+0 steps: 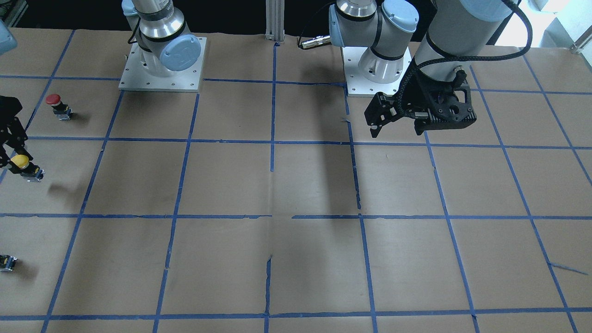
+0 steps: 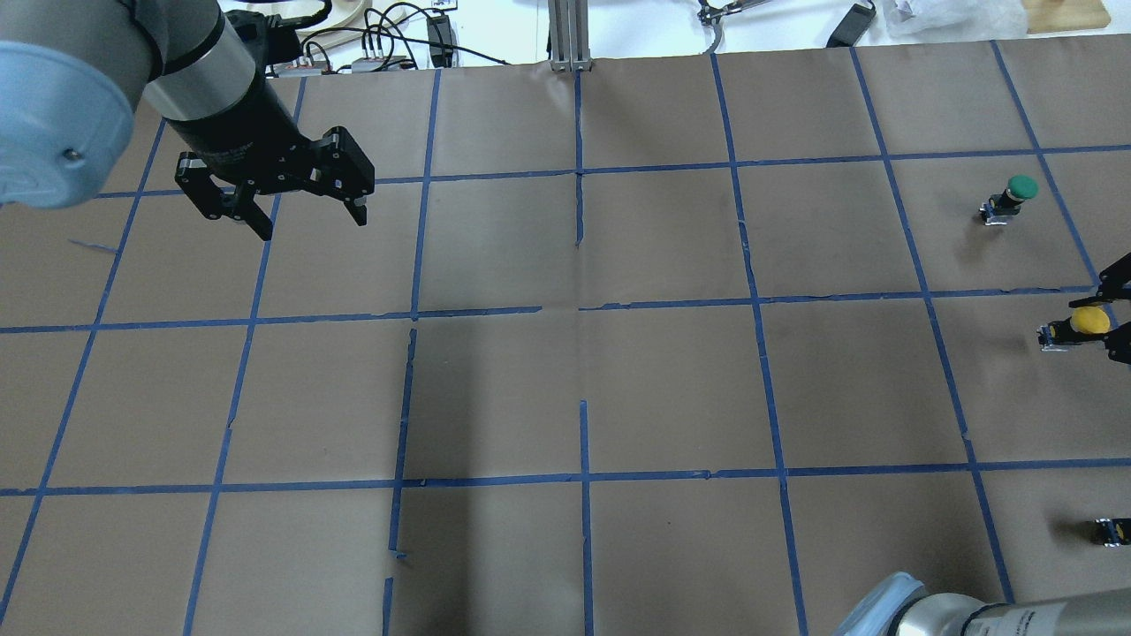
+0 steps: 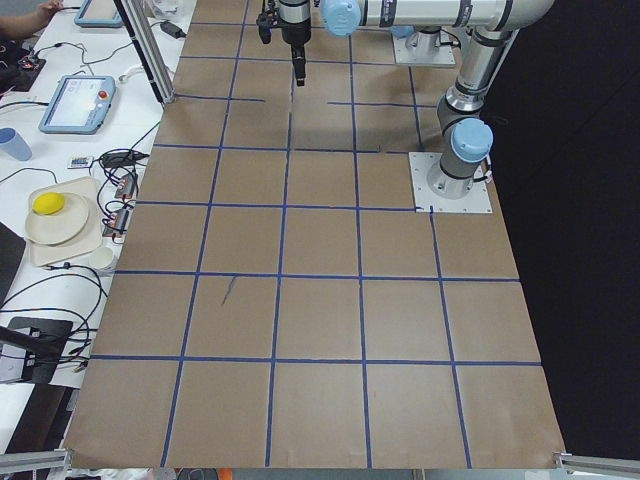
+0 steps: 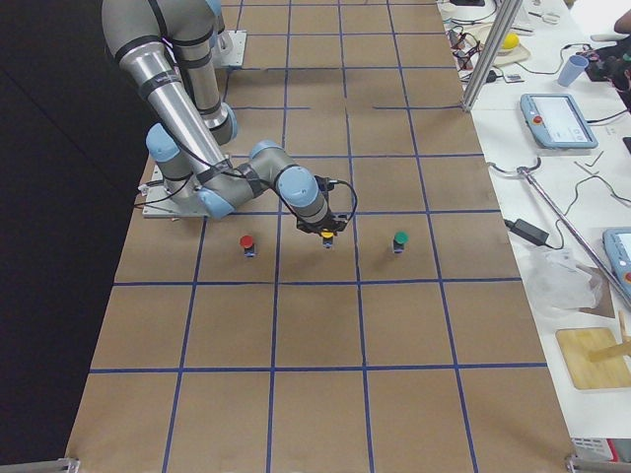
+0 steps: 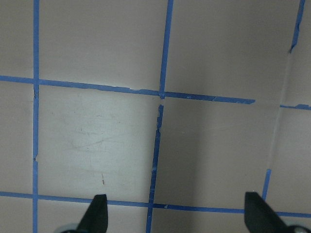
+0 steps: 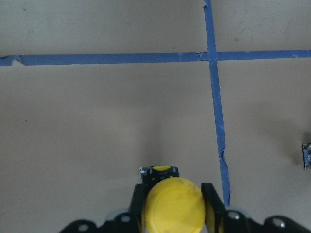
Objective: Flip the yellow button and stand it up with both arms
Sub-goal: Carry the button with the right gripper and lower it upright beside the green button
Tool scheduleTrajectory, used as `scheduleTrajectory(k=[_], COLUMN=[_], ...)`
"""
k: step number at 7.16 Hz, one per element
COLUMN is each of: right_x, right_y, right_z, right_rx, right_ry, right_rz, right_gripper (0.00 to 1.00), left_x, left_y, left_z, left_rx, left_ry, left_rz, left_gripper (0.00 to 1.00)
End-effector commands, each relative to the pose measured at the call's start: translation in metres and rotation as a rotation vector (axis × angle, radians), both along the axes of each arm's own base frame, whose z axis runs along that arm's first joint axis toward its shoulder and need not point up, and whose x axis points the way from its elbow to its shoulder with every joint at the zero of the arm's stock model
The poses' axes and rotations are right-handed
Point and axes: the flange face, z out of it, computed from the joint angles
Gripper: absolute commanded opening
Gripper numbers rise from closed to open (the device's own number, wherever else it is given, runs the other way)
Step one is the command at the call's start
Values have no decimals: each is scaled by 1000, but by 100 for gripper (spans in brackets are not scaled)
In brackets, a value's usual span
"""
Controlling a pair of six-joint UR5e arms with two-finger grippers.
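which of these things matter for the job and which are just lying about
Job: yellow button; right gripper, shut on it; left gripper, open.
Lying about: red button; green button.

The button [image 4: 327,240] is between two other buttons [image 4: 246,240]

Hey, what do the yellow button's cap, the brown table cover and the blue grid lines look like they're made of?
The yellow button: cap looks like smooth moulded plastic, with a soft, even sheen. The table cover: probably matte brown paper; it shows creases and seams. The blue grid lines: likely masking tape, with torn, frayed edges.
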Motion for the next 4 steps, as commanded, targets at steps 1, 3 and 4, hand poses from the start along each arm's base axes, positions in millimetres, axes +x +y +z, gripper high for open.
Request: scheduleTrajectory(k=[1,3,4], right_x=[-1,-3,-4], right_y=[0,-2,-2], right_z=[-13,-26,-24], right_rx=[22,34,39], right_ry=[-21,-43,-39], right_rz=[-7,-8,-13], right_gripper=[44,85,99], left_x=[-2,-2,-2], left_y=[0,4,5], left_z=[8,13,16], left_rx=[-14,-17,-20], left_ry=[5,2,4], left_rz=[-5,-8,-8], left_gripper=[100,100,100])
